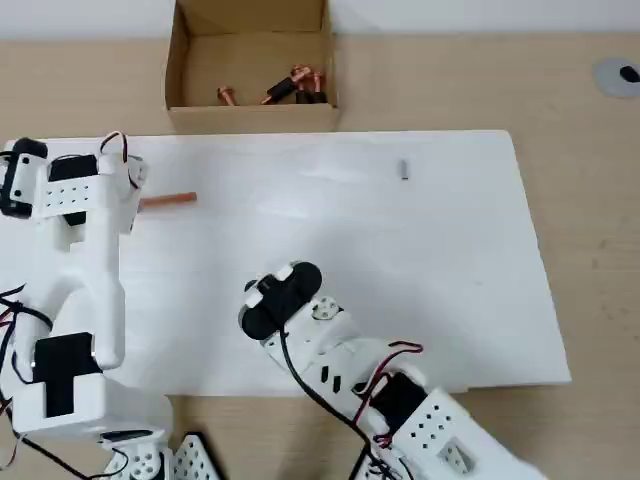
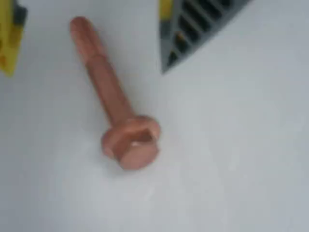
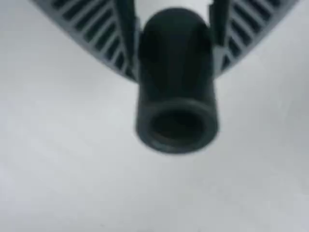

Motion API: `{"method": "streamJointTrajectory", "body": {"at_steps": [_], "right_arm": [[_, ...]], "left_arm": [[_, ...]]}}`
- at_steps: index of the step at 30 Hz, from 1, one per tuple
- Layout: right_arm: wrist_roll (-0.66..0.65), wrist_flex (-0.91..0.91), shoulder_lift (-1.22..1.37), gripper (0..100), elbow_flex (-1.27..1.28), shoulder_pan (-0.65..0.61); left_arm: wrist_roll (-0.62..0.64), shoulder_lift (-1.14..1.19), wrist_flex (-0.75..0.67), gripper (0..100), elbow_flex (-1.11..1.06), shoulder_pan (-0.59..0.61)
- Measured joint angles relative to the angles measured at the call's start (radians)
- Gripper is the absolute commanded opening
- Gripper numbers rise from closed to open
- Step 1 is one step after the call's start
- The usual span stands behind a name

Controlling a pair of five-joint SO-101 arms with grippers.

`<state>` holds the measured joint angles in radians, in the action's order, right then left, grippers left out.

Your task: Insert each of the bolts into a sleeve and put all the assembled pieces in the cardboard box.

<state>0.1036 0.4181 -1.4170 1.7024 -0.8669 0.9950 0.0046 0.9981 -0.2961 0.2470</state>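
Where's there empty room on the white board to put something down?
The board's middle and right side are bare, between the small grey piece up top and the right arm holding a sleeve. The left is crowded: left arm and bolt. The box's right corner holds pieces.

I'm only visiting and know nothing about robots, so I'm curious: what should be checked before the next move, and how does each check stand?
1. sleeve clamped in right end effector: ok.
2. sleeve bore looks empty: ok.
3. bolt gripped by left end effector: not ok; it lies on the white board between open fingers.
4. bolt lined up with sleeve: not ok; they are apart.
5. cardboard box open on top: ok.
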Motion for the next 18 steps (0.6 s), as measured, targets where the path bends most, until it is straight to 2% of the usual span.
{"method": "streamJointTrajectory", "body": {"at_steps": [10,18], "right_arm": [[0.0,0.0,0.0,1.0,0.0,0.0],[0.0,0.0,0.0,1.0,0.0,0.0]], "left_arm": [[0.0,0.0,-0.009,21,-0.061,0.0],[0.003,0.0,-0.144,21,-0.141,0.0]]}}
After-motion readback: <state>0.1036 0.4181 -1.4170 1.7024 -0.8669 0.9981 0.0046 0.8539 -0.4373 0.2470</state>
